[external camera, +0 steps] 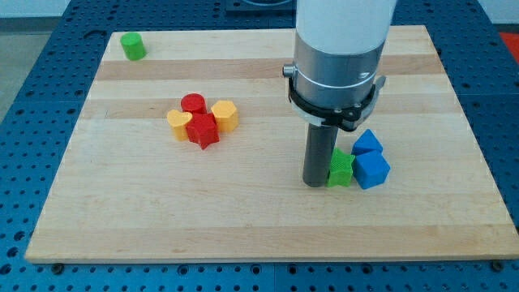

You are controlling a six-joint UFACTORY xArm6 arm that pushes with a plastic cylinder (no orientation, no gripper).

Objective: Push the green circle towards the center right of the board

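The green circle [133, 45] is a short green cylinder at the view's top left corner of the wooden board [243, 219]. My tip [315, 183] is far from it, at the view's right of centre, touching or almost touching the left side of a green star-like block [341, 169]. The rod hangs from the wide white and grey arm [340, 49] that hides part of the board's top edge.
Two blue blocks stand right of the green star block: a cube [372, 169] and a smaller one [366, 143] behind it. Left of centre is a cluster: red cylinder [193, 104], red star [203, 130], yellow heart [179, 124], yellow hexagon [225, 115].
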